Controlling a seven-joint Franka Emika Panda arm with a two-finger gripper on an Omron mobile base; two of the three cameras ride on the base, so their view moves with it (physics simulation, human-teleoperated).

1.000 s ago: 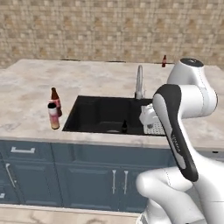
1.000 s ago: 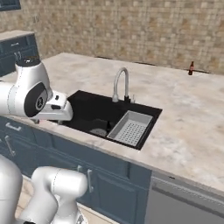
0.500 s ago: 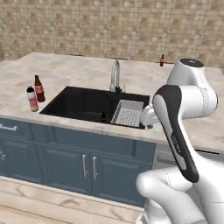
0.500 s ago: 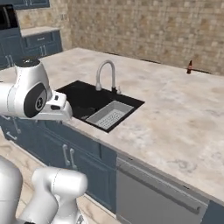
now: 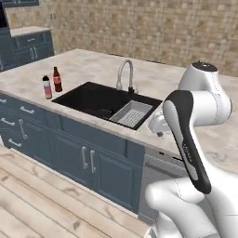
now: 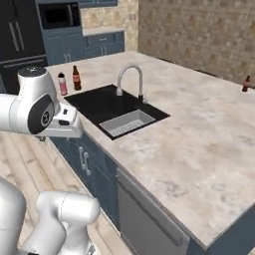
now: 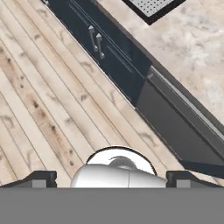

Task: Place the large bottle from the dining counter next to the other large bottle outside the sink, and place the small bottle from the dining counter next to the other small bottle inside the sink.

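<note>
A brown bottle with a red label [image 5: 57, 79] [image 6: 76, 77] stands on the counter just left of the black sink [image 5: 88, 95] [image 6: 94, 102]. Beside it stands a pink-and-white bottle [image 5: 47, 87] [image 6: 63, 83]. Far off on the right of the counter stands one more dark bottle [image 6: 246, 83]; I cannot tell its size. Whether a bottle lies inside the sink I cannot make out. My gripper [image 7: 113, 178] is open and holds nothing. It hangs near the counter's front edge [image 5: 157, 125] and looks down at the wooden floor and cabinet fronts.
A curved faucet [image 5: 125, 74] [image 6: 130, 78] rises behind the sink, and a grey strainer basket [image 5: 132, 114] [image 6: 125, 123] sits in its right part. Blue cabinets [image 5: 88, 158] and a dishwasher front [image 7: 175, 131] line the counter. A broad marble counter [image 6: 199, 134] stretches right.
The whole picture has shifted: the base has driven, so the sink and its two bottles now sit further left and further away. The arm keeps its pose, gripper still open.
</note>
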